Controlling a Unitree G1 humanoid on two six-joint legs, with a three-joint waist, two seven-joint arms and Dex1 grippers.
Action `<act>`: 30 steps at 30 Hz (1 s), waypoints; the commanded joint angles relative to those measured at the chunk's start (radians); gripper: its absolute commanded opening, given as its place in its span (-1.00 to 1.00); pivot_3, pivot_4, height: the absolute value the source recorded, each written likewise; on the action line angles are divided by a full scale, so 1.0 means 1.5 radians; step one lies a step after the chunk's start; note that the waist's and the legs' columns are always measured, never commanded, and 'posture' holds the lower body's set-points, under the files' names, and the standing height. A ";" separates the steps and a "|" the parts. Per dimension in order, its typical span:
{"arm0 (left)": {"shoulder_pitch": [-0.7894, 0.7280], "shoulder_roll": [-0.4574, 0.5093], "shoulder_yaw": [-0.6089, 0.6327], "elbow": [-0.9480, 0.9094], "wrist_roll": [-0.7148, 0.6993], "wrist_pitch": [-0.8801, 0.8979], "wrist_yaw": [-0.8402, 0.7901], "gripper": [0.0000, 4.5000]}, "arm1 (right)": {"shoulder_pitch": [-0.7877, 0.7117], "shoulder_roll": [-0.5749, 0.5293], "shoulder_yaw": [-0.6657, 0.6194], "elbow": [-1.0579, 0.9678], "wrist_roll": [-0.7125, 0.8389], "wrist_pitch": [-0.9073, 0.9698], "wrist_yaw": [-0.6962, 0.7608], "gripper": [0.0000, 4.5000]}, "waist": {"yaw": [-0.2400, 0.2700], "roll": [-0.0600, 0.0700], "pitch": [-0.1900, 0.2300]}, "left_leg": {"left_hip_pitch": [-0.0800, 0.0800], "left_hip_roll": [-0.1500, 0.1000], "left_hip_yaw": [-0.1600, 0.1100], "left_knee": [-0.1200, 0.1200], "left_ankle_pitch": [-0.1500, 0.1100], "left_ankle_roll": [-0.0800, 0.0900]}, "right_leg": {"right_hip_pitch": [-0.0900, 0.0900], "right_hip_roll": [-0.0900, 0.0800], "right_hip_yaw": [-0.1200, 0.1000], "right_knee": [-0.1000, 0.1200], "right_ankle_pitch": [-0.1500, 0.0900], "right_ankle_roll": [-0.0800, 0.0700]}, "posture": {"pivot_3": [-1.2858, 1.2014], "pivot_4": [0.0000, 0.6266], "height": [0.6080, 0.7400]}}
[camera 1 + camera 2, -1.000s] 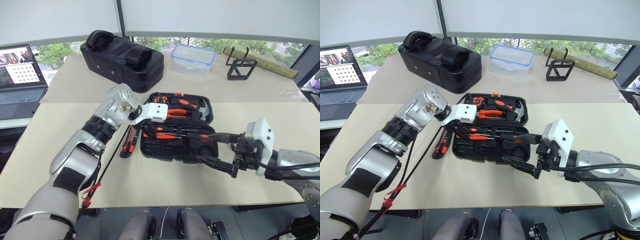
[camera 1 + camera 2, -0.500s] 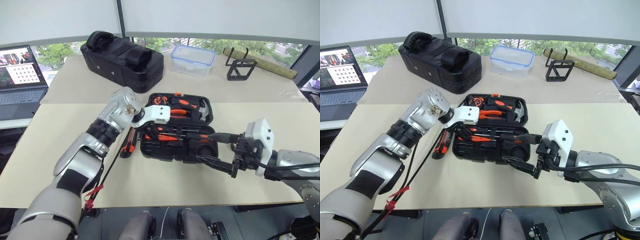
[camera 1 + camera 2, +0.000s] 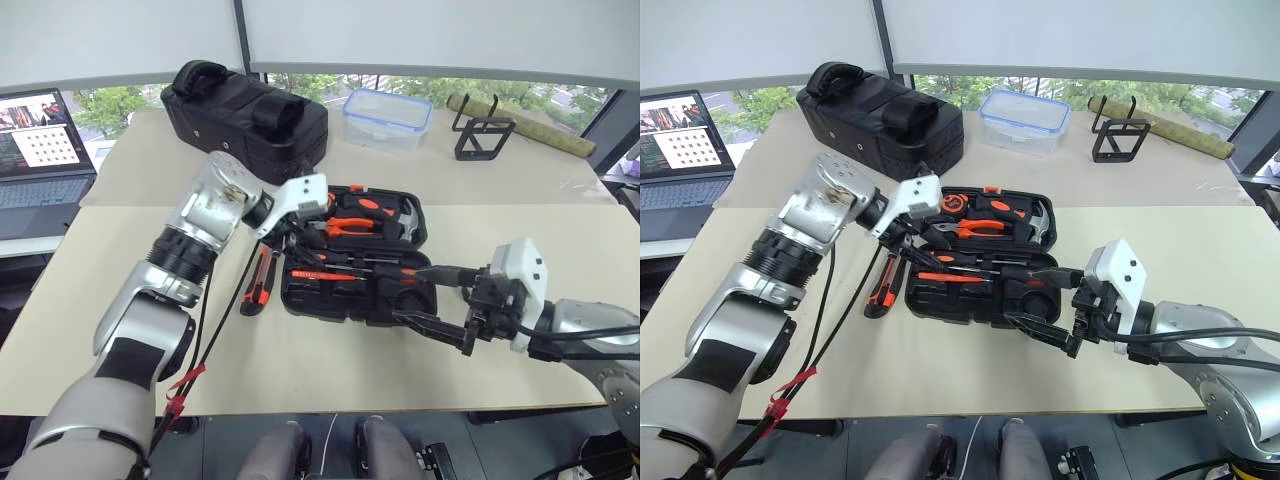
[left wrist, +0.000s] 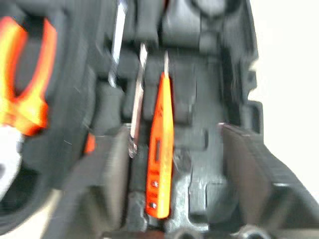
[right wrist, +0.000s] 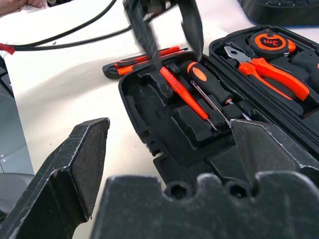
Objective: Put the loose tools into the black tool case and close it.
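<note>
The black tool case (image 3: 345, 312) lies open on the table, with pliers, a hammer and a tape measure in its far half. An orange tester pen (image 4: 159, 149) lies in a recess of the near half beside a black-and-orange screwdriver (image 5: 209, 84). My left gripper (image 3: 298, 240) hangs open just above the pen, with nothing between its fingers (image 5: 192, 25). An orange-and-black utility knife (image 3: 258, 282) lies on the table just left of the case. My right gripper (image 3: 432, 298) stands open and empty at the case's near right corner.
A big black fabric bag (image 3: 245, 105), a clear plastic box (image 3: 387, 118) and a black wire stand (image 3: 483, 135) sit along the back of the table. A laptop (image 3: 40, 150) is at the far left. A cable with a red tag (image 3: 185, 385) hangs from my left arm.
My left gripper has risen out of the case and opened, leaving the tester pen in its recess. The right arm has not moved.
</note>
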 commanded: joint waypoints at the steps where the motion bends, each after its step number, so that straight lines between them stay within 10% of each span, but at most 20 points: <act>1: 0.047 -0.006 0.045 -0.022 -0.035 0.018 0.058 -0.47 | -0.002 -0.005 -0.017 -0.014 0.002 -0.012 -0.001 1.00 | 0.000 0.000 0.000 | 0.000 0.000 0.000 0.000 0.000 0.000 | 0.000 0.000 0.000 0.000 0.000 0.000 | 0.03 -0.52 0.72; 4: 0.084 -0.043 0.089 -0.010 -0.059 0.035 0.145 -0.97 | -0.005 -0.008 -0.018 -0.011 0.002 -0.009 0.001 1.00 | 0.003 0.000 0.000 | 0.000 0.000 0.000 0.000 0.000 0.000 | 0.000 0.000 0.000 0.000 0.000 0.000 | 0.03 -0.52 0.72; 30: 0.287 -0.047 0.062 -0.091 -0.085 -0.036 0.275 -0.97 | -0.023 -0.010 0.009 0.006 0.004 -0.005 0.002 1.00 | 0.002 0.000 -0.001 | 0.005 0.000 0.000 -0.001 0.000 0.000 | 0.004 -0.001 0.001 -0.001 0.000 0.000 | 0.03 -0.52 0.72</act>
